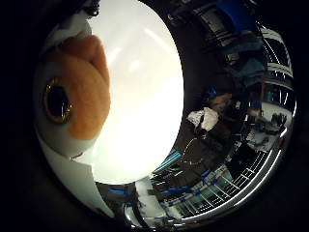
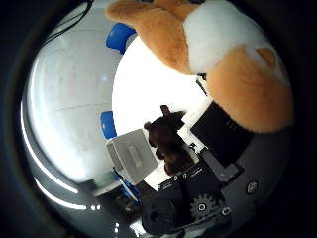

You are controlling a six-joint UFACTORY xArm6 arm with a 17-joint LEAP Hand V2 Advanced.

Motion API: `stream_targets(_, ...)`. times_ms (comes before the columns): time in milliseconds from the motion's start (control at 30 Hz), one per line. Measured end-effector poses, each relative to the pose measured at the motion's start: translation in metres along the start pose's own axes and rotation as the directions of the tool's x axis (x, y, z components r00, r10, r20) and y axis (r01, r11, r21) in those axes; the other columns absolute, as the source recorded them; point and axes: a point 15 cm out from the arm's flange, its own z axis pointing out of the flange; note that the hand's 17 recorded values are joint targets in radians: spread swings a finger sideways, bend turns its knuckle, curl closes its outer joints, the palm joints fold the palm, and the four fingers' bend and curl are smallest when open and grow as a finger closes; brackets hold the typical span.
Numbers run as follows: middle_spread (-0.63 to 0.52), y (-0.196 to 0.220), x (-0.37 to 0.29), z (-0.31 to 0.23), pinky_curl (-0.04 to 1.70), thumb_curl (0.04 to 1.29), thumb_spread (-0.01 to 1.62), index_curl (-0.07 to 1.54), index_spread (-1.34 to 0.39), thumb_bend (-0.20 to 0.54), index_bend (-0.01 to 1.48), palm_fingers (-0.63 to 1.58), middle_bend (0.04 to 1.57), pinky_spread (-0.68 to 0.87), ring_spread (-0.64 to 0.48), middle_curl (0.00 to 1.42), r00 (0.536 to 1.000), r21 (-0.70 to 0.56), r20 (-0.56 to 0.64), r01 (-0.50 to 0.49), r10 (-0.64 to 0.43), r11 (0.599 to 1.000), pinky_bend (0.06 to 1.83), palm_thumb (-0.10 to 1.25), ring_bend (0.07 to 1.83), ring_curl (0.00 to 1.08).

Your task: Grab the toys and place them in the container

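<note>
So right now I've got an orange and white plush toy (image 2: pixel 218 54) pressed right up against my palm, filling a big chunk of both palm views. From the little finger side I can see its white face part with a big dark eye ringed in gold, plus orange fur wrapping round it. From the thumb side it's more of the orange fur with a white patch and what looks like an ear or a limb sticking out. It's very close, basically on top of the cameras. My hand (image 2: pixel 208 183) only shows as black and white parts with a gear, near the edge of the thumb side view, and honestly I can't tell how far my fingers are curled or whether they're actually wrapped round the plush, since the tips don't show. Below all that is a white table (image 1: pixel 145 96), bright and glossy. On it sits a dark brown plush toy (image 2: pixel 168 141), looks like a little bear or similar, and just beside it there's a white box-shaped container (image 2: pixel 130 154) that appears open. Can't tell if the two are touching. A couple of blue chairs (image 2: pixel 119 35) stand at the table's far edge, and the rest is cluttered lab background.
</note>
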Motion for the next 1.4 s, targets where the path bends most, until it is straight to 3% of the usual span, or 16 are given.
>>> stream_targets(300, -0.27, 0.034, -0.081, -0.049, 1.06, 0.51, 1.24, 1.03, -0.34, -0.01, 0.97, 0.97, 1.2, -0.19, -0.26, 1.08, 0.988, 0.055, 0.037, 0.149, -0.151, 0.987, 1.33, 1.01, 1.38, 0.87)
stream_targets(533, -0.27, 0.075, -0.169, -0.074, 1.1, 0.51, 1.25, 1.04, -0.33, -0.01, 0.95, 0.98, 1.19, -0.2, -0.26, 1.08, 0.948, 0.091, 0.034, 0.313, -0.317, 0.945, 1.29, 1.0, 1.37, 0.87)
stream_targets(933, -0.27, 0.156, -0.322, -0.067, 1.15, 0.52, 1.25, 1.05, -0.34, -0.01, 0.94, 1.0, 1.17, -0.21, -0.26, 1.09, 0.844, 0.12, 0.061, 0.525, -0.534, 0.843, 1.25, 1.02, 1.34, 0.88)
stream_targets(1167, -0.27, 0.19, -0.384, -0.053, 1.16, 0.52, 1.25, 1.05, -0.34, -0.009, 0.92, 1.01, 1.17, -0.22, -0.27, 1.09, 0.786, 0.149, 0.083, 0.598, -0.613, 0.787, 1.23, 1.02, 1.33, 0.88)
stream_targets(1333, -0.27, 0.199, -0.414, -0.027, 1.17, 0.52, 1.25, 1.06, -0.34, -0.012, 0.91, 1.02, 1.16, -0.22, -0.27, 1.09, 0.765, 0.14, 0.093, 0.624, -0.638, 0.769, 1.21, 1.01, 1.32, 0.89)
stream_targets(1400, -0.27, 0.204, -0.421, -0.018, 1.1, 0.51, 1.26, 1.05, -0.35, -0.027, 0.84, 1.02, 1.1, -0.25, -0.26, 1.07, 0.756, 0.126, 0.095, 0.636, -0.647, 0.762, 1.16, 0.94, 1.32, 0.85)
